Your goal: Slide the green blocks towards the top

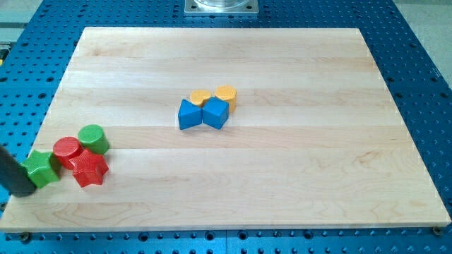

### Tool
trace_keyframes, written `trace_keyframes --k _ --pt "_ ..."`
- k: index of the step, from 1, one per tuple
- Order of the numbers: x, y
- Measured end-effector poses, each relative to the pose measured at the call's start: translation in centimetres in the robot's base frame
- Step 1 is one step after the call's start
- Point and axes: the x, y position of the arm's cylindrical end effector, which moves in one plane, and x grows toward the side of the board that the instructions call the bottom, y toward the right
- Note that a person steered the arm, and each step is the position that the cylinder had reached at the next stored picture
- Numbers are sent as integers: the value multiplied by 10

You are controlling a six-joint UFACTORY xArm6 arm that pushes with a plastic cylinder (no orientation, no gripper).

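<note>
My tip (25, 192) sits at the view's lower left corner of the wooden board (282, 190), a bare rod that grasps nothing, pressed against the left side of the green star block (41, 168); whether it truly touches is hard to tell from here. Just right of that star lie the red cylinder (67, 150) and red star block (90, 168), with the green cylinder (92, 138) touching them above. Well apart near the board's middle, two blue blocks (203, 113) sit below two orange blocks (215, 95).
</note>
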Motion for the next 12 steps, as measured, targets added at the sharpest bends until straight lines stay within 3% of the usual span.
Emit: trace_keyframes --k 4,5,7,9,10,12 --pt "-101 55" --pt "-76 55" --pt "-62 134" --pt "-129 137" --pt "-85 106" --pt "-51 101"
